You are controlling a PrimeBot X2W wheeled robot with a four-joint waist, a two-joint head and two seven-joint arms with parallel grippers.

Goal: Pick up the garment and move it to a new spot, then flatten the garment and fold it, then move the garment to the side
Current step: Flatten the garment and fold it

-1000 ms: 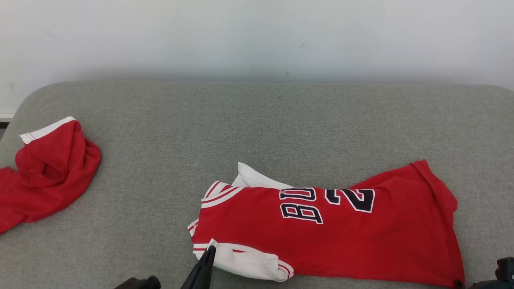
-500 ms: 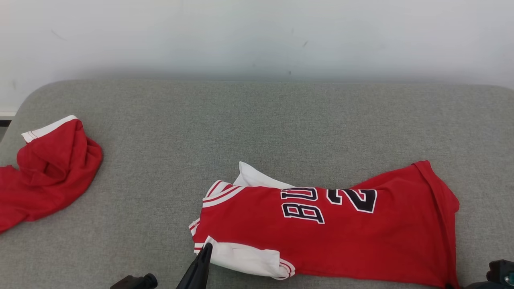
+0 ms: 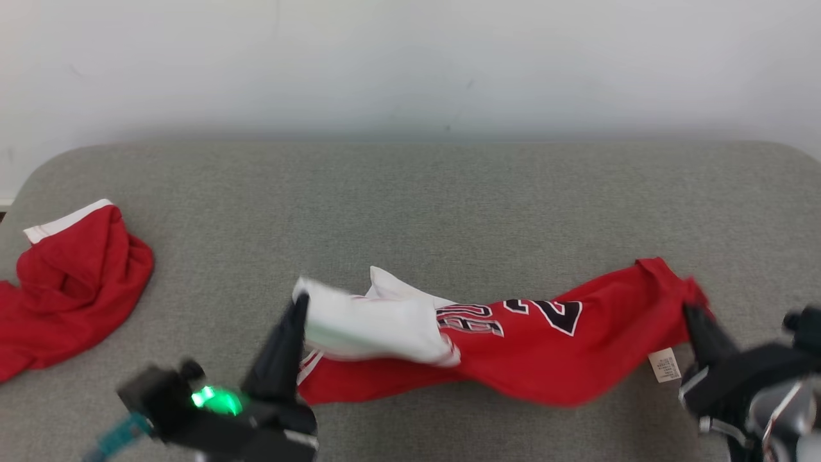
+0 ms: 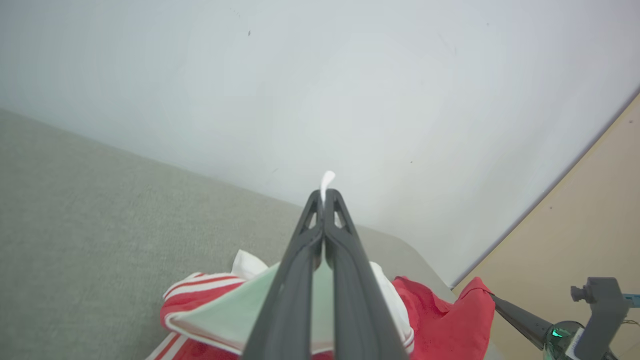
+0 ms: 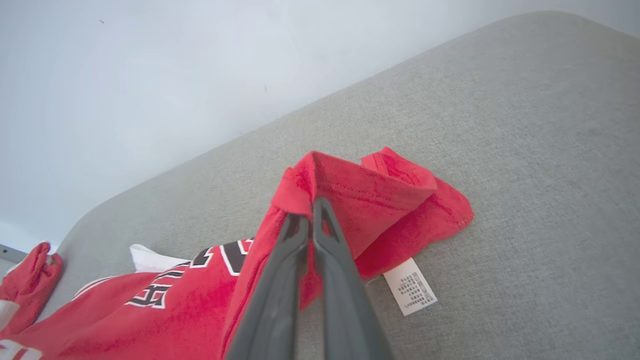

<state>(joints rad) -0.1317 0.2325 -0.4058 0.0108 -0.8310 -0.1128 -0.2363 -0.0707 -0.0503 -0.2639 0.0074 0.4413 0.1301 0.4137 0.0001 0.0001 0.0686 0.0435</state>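
a red basketball-style garment (image 3: 526, 346) with black, white-edged lettering stretches across the lower middle of the head view, strung between two dark robot hands above a grey fabric surface (image 3: 410, 212). at lower left, the left hand (image 3: 299, 303) has its two long fingers pressed together on the edge of a white sleeve (image 3: 372, 324), which is raised and folded over the red body of the garment; a green light (image 3: 215, 399) glows on the wrist behind it. in the left wrist view the fingers meet at their tips with a sliver of white cloth poking out between them. at lower right, the right hand (image 3: 691, 314) is clamped on the red hem end, and in the right wrist view its fingers are closed with red cloth draped over the tips. a small white care label (image 3: 664, 364) hangs from the hem just beside that hand, and the part of the hem near it rests on the surface. the middle of the garment sags low between the two hands; whether it touches the surface cannot be told, as the cloth there is blurred. a second crumpled red garment with white trim (image 3: 70, 289) lies at the far left edge, well apart from the first. a plain pale wall (image 3: 410, 64) runs along the top of the frame behind the surface.
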